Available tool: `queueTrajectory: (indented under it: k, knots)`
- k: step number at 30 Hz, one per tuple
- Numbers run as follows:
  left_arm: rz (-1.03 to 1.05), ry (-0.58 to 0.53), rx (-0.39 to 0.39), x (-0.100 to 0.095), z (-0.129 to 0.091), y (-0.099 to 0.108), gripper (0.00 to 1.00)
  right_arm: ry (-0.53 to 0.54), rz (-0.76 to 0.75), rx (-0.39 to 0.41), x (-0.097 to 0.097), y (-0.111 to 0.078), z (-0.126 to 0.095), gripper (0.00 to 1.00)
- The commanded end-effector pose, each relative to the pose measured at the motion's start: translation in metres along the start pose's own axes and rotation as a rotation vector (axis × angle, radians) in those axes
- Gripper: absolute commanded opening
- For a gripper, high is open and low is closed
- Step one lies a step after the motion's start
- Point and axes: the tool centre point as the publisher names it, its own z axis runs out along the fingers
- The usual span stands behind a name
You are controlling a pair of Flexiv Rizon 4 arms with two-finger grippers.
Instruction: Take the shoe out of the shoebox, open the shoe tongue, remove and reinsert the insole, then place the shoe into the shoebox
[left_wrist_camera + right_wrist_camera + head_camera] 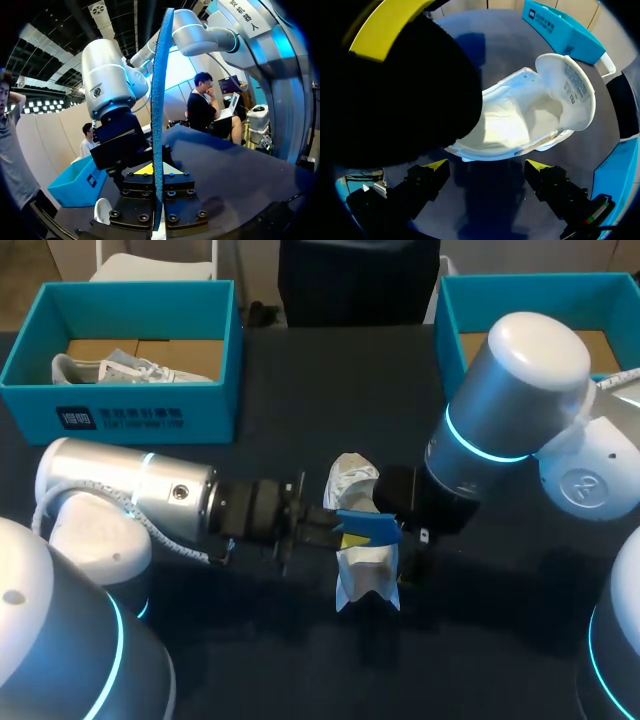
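The left claw (345, 532) grips a blue insole (372, 527) just above a white shoe (365, 565) that lies mid-worktop (500, 620), well apart from the teal shoeboxes at the far corners. The left wrist view shows the insole (161, 100) edge-on and upright, pinched between that claw's yellow tips. The right claw (487, 170) hovers close beside the shoe with its fingers spread and holding nothing. Ahead of it the tongue (568, 87) is folded back and the pale inside of the shoe (520, 115) lies bare.

With the insole out and the shoe gaping, the job appears to sit between removal and reinsertion. The next move looks to call for keeping the insole upright and pushing it into the shoe. The right claw would likely need to steady the shoe or keep the tongue clear.

The left shoebox (140, 410) holds a second shoe (120, 368). The right shoebox (520, 290) is partly hidden behind the right arm.
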Motion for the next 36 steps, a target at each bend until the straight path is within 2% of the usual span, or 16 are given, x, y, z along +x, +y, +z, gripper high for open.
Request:
queueTrajectory:
  k: [1,19,27,36]
  knots:
    - [0.0,0.008,0.002,-0.006,0.007,0.005,0.0,-0.002,0.001,0.002,0.001,0.001,0.002,1.0]
    - [0.001,0.005,0.003,-0.005,0.016,0.021,0.0,-0.002,0.001,0.002,0.001,0.001,0.002,1.0]
    - [0.015,-0.001,0.009,-0.004,0.019,0.021,0.0,-0.002,0.001,0.002,0.001,0.001,0.002,1.0]
    - [0.013,0.002,0.006,0.001,0.01,0.021,0.0,-0.002,0.001,0.002,0.001,0.001,0.002,1.0]
